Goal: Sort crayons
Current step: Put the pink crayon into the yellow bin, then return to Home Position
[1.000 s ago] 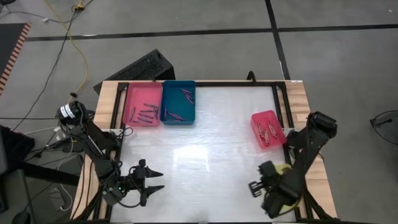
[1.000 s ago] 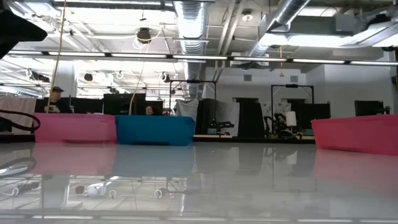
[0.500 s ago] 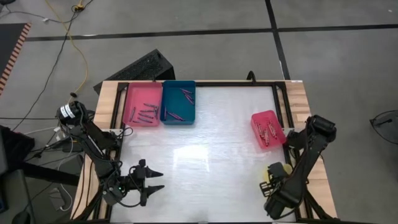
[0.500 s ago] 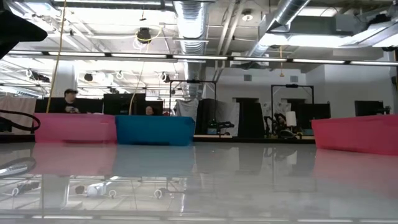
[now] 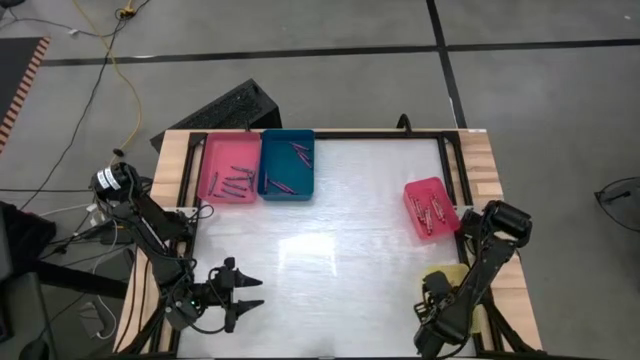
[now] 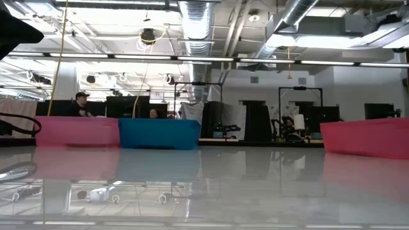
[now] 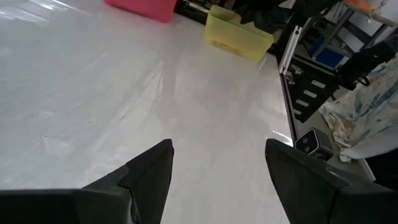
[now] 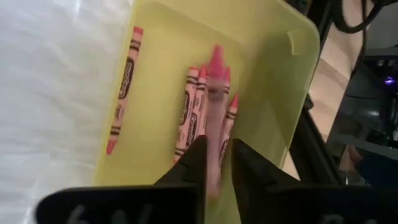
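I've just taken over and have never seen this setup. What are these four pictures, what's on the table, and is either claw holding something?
Two robot arms work at a white table. One picture looks down from above, one looks level across the table, and one comes from each wrist. A pink tray, a blue tray, a red tray and a yellow tray hold crayons. The left gripper waits open and empty. The right gripper holds a pink crayon over the yellow tray.

Grey floor (image 5: pixel 300 90) with dark seams, yellow cable (image 5: pixel 118 60), exposed ceiling ducts (image 6: pixel 195 16), strip lights (image 6: pixel 211 59)
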`<action>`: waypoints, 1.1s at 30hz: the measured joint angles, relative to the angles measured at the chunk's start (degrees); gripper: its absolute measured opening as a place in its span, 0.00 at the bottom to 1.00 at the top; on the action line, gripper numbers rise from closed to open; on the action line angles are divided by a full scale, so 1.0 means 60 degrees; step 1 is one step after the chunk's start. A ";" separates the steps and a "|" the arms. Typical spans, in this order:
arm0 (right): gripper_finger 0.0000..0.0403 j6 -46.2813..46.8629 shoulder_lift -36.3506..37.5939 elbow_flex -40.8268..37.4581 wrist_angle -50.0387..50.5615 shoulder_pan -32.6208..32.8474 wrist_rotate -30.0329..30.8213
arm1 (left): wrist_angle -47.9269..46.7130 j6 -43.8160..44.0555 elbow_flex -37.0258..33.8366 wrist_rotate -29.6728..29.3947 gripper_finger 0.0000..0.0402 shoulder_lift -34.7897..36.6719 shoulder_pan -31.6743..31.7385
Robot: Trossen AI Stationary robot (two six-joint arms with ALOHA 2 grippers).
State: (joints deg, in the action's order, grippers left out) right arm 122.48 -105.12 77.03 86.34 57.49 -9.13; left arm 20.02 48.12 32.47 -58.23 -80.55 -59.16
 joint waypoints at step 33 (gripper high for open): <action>0.33 -1.1129 0.0047 0.5996 -0.4645 -0.0815 0.9780 | 0.2761 0.0124 0.0007 0.1210 0.61 0.0233 -0.0007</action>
State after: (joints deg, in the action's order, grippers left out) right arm 55.70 -104.84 113.01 58.47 52.59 49.56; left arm 36.59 48.86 32.51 -50.97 -79.15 -59.20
